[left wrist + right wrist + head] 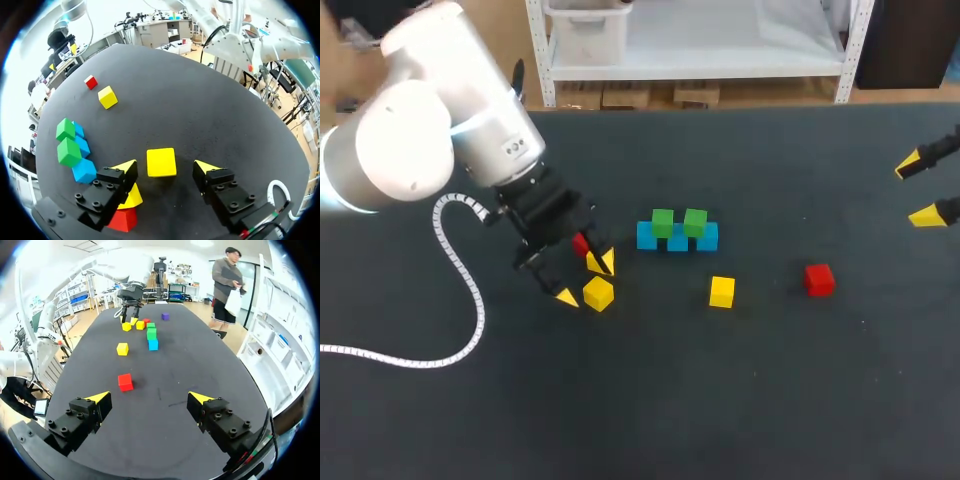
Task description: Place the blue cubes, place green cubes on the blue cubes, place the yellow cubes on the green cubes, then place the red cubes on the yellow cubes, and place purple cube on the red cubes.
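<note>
Left jaws: apart, tips low over the table, one on each side of a yellow cube; no contact visible.
Right jaws: apart and empty, at the table's right edge, well apart from every cube.
Cube position: resting on the table, between the left tips and slightly ahead of them.
Cube orientation: flat faces turned fairly squarely to the two tips (being a cube, it has no long axis to line up).
Nearer arm: left, by a wide margin.
Stack: blue cubes in a row with two green cubes on top, near the left jaws on their right in the head view.
Neighbours: second yellow cube and a red cube just beside one left finger, outside the gap.
Loose stock: third yellow cube and far red cube, toward the right.
Assessment: yellow layer not yet begun; a short advance before closing looks sufficient, minding the crowded neighbours.
</note>
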Controlling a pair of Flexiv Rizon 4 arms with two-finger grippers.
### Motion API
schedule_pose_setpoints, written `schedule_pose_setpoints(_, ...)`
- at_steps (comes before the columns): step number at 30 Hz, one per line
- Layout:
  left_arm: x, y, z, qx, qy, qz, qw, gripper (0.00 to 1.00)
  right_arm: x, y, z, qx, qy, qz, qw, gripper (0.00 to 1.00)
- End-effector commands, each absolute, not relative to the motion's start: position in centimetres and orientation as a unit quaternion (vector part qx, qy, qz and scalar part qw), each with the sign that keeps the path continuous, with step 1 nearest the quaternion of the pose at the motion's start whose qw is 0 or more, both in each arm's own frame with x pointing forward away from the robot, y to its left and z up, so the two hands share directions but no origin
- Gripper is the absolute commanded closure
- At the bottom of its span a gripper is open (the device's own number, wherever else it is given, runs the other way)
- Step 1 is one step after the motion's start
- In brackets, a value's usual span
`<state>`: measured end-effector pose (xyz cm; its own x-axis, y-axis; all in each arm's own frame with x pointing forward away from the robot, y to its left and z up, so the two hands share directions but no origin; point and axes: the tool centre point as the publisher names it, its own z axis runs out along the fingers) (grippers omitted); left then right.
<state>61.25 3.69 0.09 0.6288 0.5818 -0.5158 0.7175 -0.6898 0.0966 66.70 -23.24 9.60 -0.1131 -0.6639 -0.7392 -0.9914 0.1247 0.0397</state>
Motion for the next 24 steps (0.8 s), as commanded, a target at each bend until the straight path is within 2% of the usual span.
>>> schedule_pose_setpoints(1,61.1,3.6,-0.3,0.889,0.368,-0.23,0.15,0.33,66.8,-23.2,9.5,-0.599,0.691,0.282,0.292,0.0)
schedule_pose_setpoints(4,60.9,3.4,-0.4,0.888,0.368,-0.232,0.151,0.38,66.8,-23.2,9.5,-0.599,0.691,0.282,0.292,0.0)
schedule_pose_setpoints(6,60.8,3.2,-0.5,0.888,0.367,-0.234,0.15,0.51,66.8,-23.2,9.5,-0.599,0.691,0.282,0.292,0.0)
schedule_pose_setpoints(9,60.8,3.1,-0.6,0.887,0.369,-0.235,0.149,0.6,66.8,-23.2,9.5,-0.599,0.691,0.282,0.292,0.0)
schedule_pose_setpoints(10,60.8,3.1,-0.7,0.886,0.371,-0.236,0.149,0.69,66.8,-23.2,9.5,-0.599,0.691,0.282,0.292,0.0)
schedule_pose_setpoints(12,60.9,3.1,-0.7,0.885,0.373,-0.236,0.151,0.94,66.8,-23.2,9.5,-0.599,0.691,0.282,0.292,0.0)
schedule_pose_setpoints(13,60.9,3.1,-0.6,0.883,0.376,-0.235,0.151,1.0,66.8,-23.2,9.5,-0.599,0.691,0.282,0.292,0.0)
schedule_pose_setpoints(24,60.5,3.1,3.7,0.804,0.494,-0.256,0.208,1.0,66.8,-23.2,9.5,-0.599,0.691,0.282,0.292,0.0)
